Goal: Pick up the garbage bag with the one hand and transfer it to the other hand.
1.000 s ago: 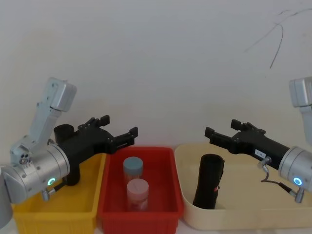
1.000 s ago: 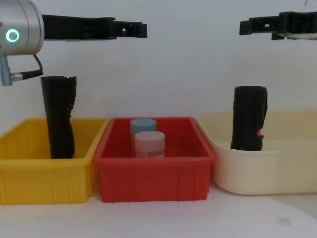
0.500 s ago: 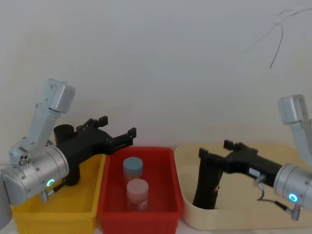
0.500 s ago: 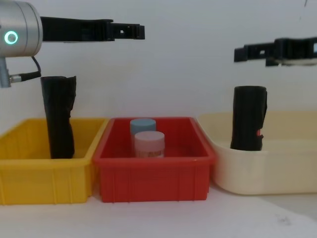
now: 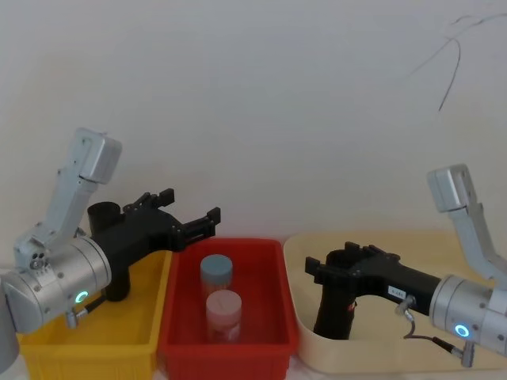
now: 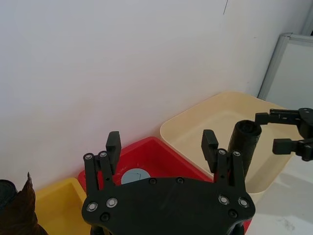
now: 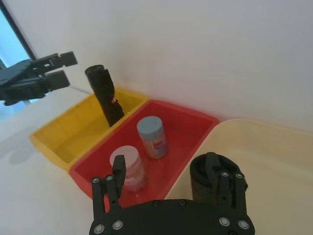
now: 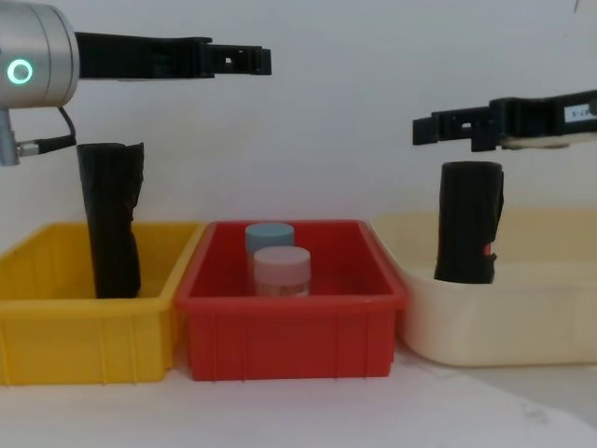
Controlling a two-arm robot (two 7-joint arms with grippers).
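At lower right, the garbage bag was stood upright in the cream tub, so the right gripper was poised over its top, spread and empty; the left gripper was parked mid-left, likewise spread, empty.

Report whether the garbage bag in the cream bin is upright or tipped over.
Upright: the garbage bag stands on its lower end in the cream bin, its top rising well above the rim.

Light was bright, even and diffuse; plain white wall had no glare. Faint soft shadow under red plastic bin. Tall black matte roll of plastic bags showed no highlights. Pale blue window strip glowed brightest.
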